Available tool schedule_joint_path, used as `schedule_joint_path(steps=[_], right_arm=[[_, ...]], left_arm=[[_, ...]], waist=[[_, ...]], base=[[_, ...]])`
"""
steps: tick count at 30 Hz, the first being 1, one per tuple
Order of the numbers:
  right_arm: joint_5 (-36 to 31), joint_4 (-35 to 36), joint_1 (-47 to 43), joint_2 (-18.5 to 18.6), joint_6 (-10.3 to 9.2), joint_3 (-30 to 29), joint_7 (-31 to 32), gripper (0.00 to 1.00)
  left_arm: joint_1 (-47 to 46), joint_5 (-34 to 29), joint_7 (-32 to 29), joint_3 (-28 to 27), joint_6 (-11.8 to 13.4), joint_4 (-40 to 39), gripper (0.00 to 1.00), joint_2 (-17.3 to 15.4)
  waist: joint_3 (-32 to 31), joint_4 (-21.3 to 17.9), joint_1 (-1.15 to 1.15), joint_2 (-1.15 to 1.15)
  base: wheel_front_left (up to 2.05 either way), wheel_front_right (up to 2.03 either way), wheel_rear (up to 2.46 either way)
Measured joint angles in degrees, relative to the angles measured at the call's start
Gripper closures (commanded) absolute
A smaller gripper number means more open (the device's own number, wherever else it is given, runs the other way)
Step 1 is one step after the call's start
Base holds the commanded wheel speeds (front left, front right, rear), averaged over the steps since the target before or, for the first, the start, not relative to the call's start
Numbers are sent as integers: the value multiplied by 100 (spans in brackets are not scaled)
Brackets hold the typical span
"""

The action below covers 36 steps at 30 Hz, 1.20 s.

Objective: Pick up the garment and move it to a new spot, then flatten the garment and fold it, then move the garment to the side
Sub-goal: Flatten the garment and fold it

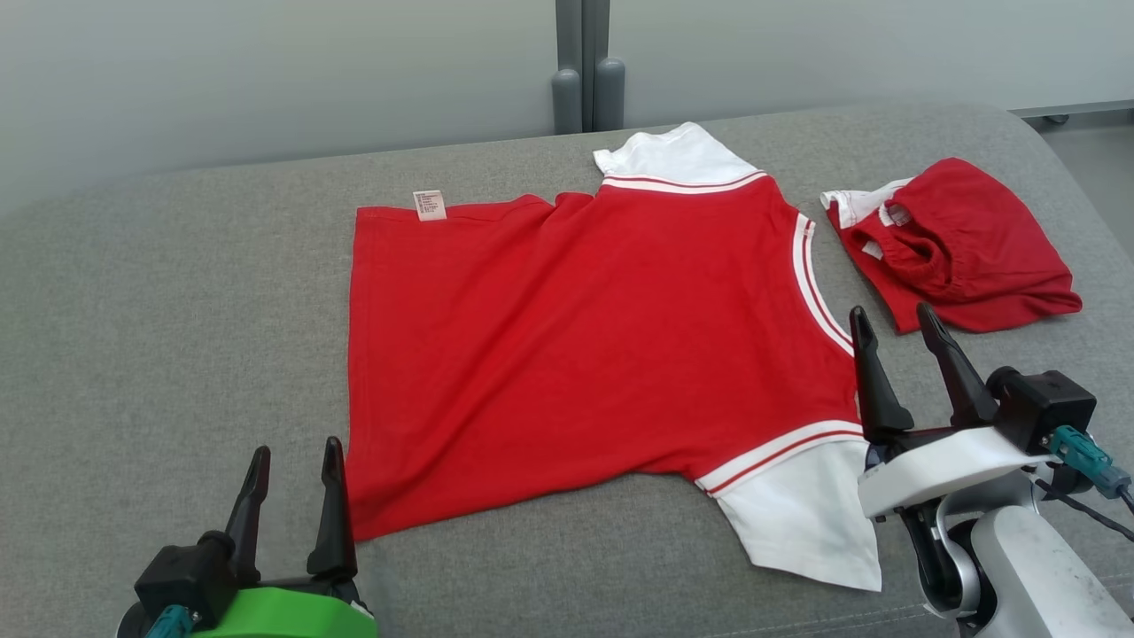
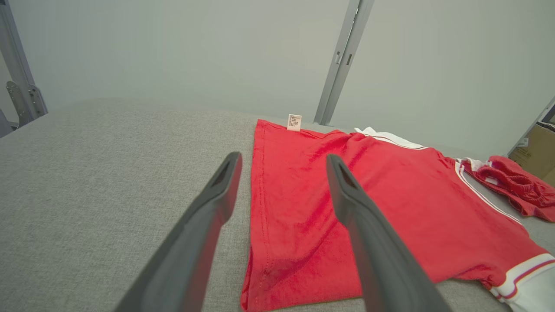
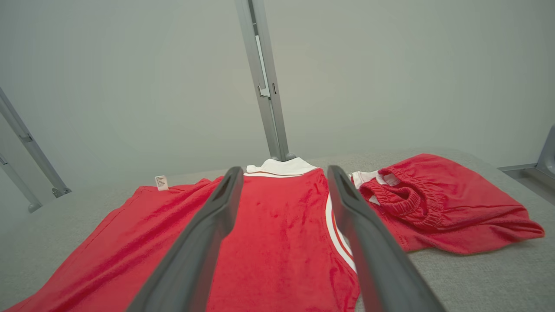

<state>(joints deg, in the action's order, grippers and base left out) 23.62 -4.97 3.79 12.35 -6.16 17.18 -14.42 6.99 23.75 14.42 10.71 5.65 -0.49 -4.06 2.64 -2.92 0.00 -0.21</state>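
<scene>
The garment [image 1: 585, 346] is a red T-shirt with white sleeves and white-striped trim, spread flat on the grey cushion with its hem to the left and neckline to the right. In the left wrist view the garment [image 2: 347, 208] lies ahead, and in the right wrist view the garment [image 3: 277, 242] stretches under the fingers. My left gripper [image 1: 295, 456] stands open just off the shirt's near left hem corner, holding nothing. My right gripper [image 1: 893, 319] is open too, beside the neckline and above the near white sleeve, empty.
Red shorts [image 1: 957, 244] with an elastic waistband lie bunched at the far right, apart from the shirt; the shorts [image 3: 433, 203] also show on the right in the right wrist view. The grey cushion [image 1: 177, 310] has bare room on the left. A grey post [image 1: 586, 66] stands behind.
</scene>
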Motion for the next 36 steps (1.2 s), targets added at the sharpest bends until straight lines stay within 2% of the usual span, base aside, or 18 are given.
schedule_joint_path(steps=[11, 20, 36], right_arm=[[1, -204, -268, 2, 62, 15, 0, 0], [10, -587, -572, 56, 230, 162, 0, 0], [319, -1126, -845, -7, 611, 354, 35, 0]], left_arm=[[183, 218, -49, 192, -19, 299, 0, 42], [302, 1157, -441, 205, -145, 757, 0, 109], [-35, 1852, -634, 31, -216, 1284, 0, 115]], waist=[[95, -10, 0, 0], [309, -59, 0, 0], [703, -307, 0, 0]], base=[[0, 0, 0], [0, 0, 0], [0, 0, 0]])
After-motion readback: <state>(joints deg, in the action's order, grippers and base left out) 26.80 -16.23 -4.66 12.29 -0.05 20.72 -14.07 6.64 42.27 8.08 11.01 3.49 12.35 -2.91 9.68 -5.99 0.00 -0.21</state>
